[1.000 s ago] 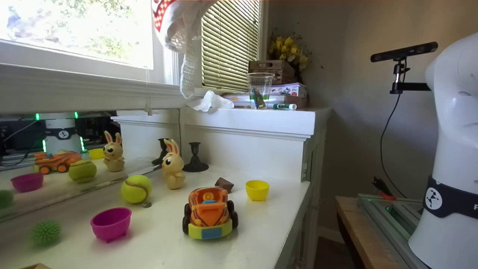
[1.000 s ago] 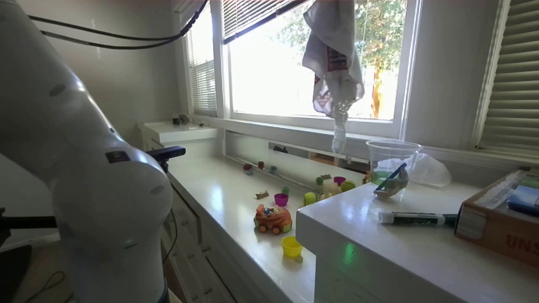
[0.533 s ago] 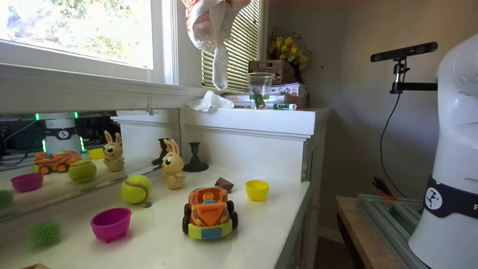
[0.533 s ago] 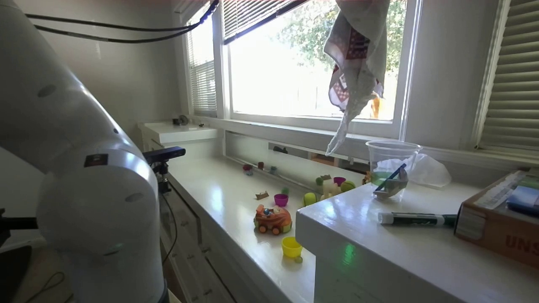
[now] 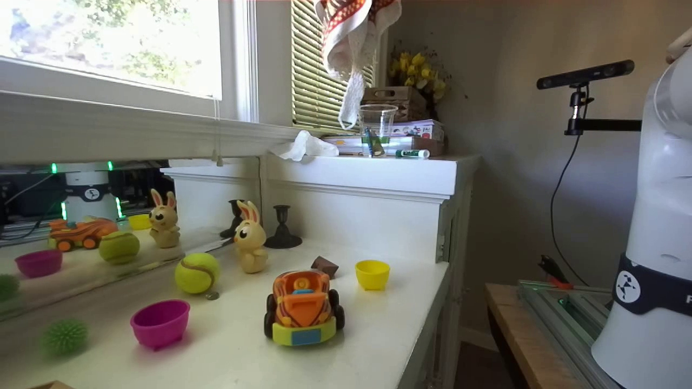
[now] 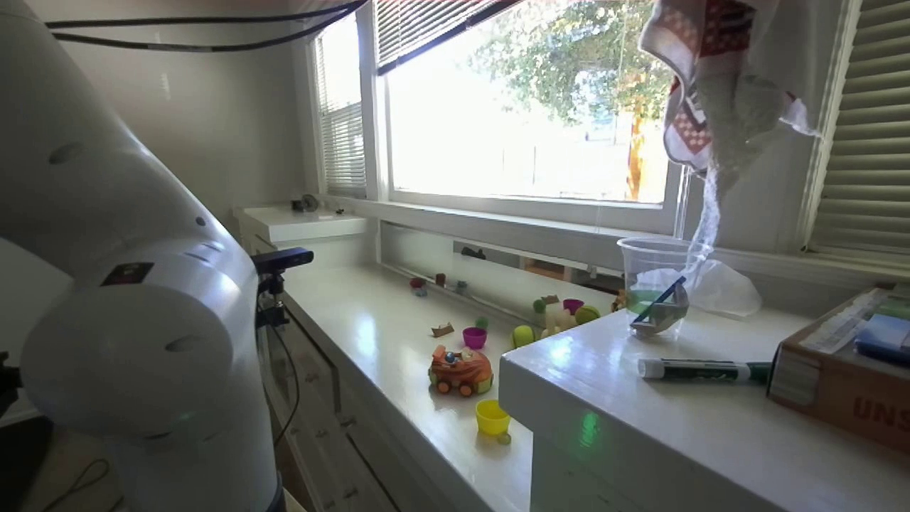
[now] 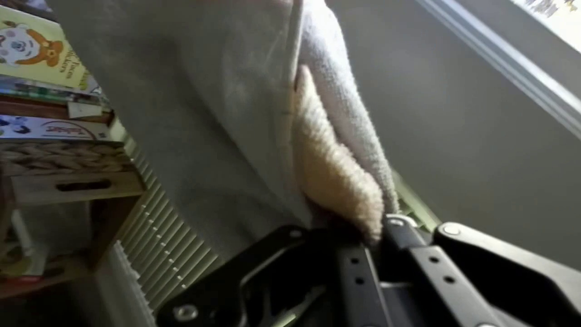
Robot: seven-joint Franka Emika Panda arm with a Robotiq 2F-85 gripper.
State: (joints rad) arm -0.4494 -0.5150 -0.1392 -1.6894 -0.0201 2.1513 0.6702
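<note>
Your end effector (image 7: 374, 234) pinches red-patterned towel (image 6: 721, 92) | its tip hangs near clear plastic cup (image 6: 635, 276) | cup stands by raised worktop (image 6: 597, 373) edge

exterior views: opposed, along shared counter (image 5: 227, 359) | wrist view: close behind fingers (image 7: 366, 295), facing cloth (image 7: 204, 113)

In an exterior view, white bench (image 5: 227, 364) carries toy car (image 5: 303, 310); from it, pink bowl (image 5: 160, 326) at nine o'clock, tennis ball (image 5: 197, 274) ten, rabbit (image 5: 252, 251) eleven, yellow bowl (image 5: 372, 276) two.

Cloth (image 6: 716, 89) grey-white, partly red checked; claw (image 7: 377, 236) black; toy car (image 5: 304, 308) orange, yellow-green; bowl (image 5: 160, 325) magenta.
</note>
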